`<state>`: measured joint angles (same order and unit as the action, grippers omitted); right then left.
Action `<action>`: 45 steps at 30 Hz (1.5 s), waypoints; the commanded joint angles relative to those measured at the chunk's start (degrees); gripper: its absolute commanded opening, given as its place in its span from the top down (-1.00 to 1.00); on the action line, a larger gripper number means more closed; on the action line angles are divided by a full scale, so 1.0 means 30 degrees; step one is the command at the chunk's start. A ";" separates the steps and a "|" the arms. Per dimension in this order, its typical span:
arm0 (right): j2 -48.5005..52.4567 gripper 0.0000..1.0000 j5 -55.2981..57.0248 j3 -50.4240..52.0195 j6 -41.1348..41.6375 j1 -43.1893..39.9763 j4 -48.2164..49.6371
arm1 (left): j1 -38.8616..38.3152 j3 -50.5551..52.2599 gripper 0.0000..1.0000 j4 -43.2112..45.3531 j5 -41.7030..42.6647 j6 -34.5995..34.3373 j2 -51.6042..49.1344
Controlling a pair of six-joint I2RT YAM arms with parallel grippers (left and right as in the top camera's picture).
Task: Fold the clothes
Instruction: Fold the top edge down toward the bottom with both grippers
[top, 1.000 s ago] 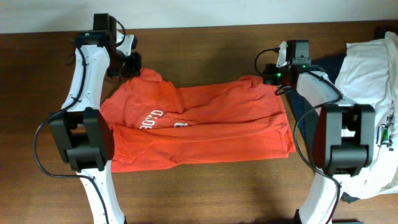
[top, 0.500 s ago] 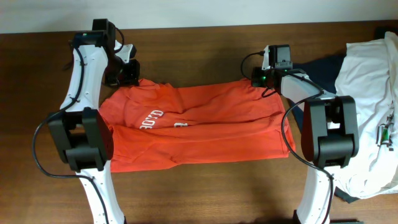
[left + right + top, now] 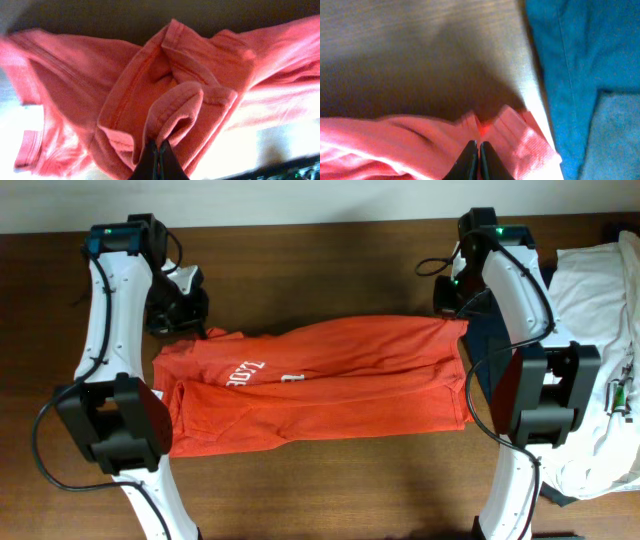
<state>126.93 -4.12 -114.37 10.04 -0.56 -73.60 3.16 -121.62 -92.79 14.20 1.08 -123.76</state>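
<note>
The clothes, an orange-red T-shirt (image 3: 320, 385) with white lettering (image 3: 245, 370), lie spread across the middle of the wooden table. The shirt's far edge is pulled taut between my two grippers. My left gripper (image 3: 195, 328) is shut on the shirt's far left corner. In the left wrist view its jaws (image 3: 159, 146) pinch a bunched fold of the orange-red cloth (image 3: 125, 85). My right gripper (image 3: 455, 317) is shut on the far right corner. The right wrist view shows its closed tips (image 3: 479, 146) biting the hem of the shirt (image 3: 395, 145).
A white garment (image 3: 600, 330) is heaped at the table's right edge. A dark navy garment (image 3: 497, 345) lies beneath it, just right of the shirt, and shows as blue cloth (image 3: 580, 75) in the right wrist view. Bare wood (image 3: 320, 270) stretches behind the shirt.
The right gripper closed on the shirt's far right corner. Both grippers then moved apart, and the shirt's far edge went from rumpled to stretched straight.
</note>
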 commanded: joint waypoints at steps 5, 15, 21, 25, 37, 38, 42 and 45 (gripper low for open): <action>-0.0080 0.84 0.1690 -0.0313 -0.0277 -0.0109 -0.3978 | 0.0109 0.2113 0.99 -0.1319 -0.1188 0.0160 0.1333; -0.0044 0.72 0.2637 0.0729 -0.0277 -0.0109 -0.6448 | 0.0087 0.8728 0.99 -0.1319 -0.2892 0.0146 0.3359; -0.0044 0.28 0.1049 0.3271 -0.0393 -0.0066 -0.4575 | 0.0124 1.0295 0.99 -0.1304 -0.5821 -0.2499 0.3373; -0.0044 0.22 -0.2841 0.4670 -0.2521 -0.0051 -0.2302 | -0.0007 1.1256 0.99 -0.0342 -0.5821 -0.2499 0.3373; -0.0044 0.93 -0.0845 0.4721 -0.1916 -0.0080 -0.2586 | -0.0146 1.1336 0.99 0.0393 -0.5821 -0.2492 0.3373; -0.0044 0.92 -0.0408 0.4721 -0.1690 -0.0087 -0.2900 | -0.0146 1.1336 0.99 0.0313 -0.5821 -0.2499 0.3373; -0.0044 0.90 0.1821 0.4721 -0.1690 -0.0087 -0.4765 | -0.0131 1.1336 0.99 -0.0408 -0.5821 -0.2492 0.3373; -0.0044 0.54 0.3140 0.4736 -0.0750 -0.0087 -0.4801 | -0.0131 1.1358 0.99 -0.1188 -0.5836 -0.2506 0.3373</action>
<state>126.93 -0.36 -100.38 5.54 -0.67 -87.66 2.92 -87.94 -94.89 -2.42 -5.67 -114.96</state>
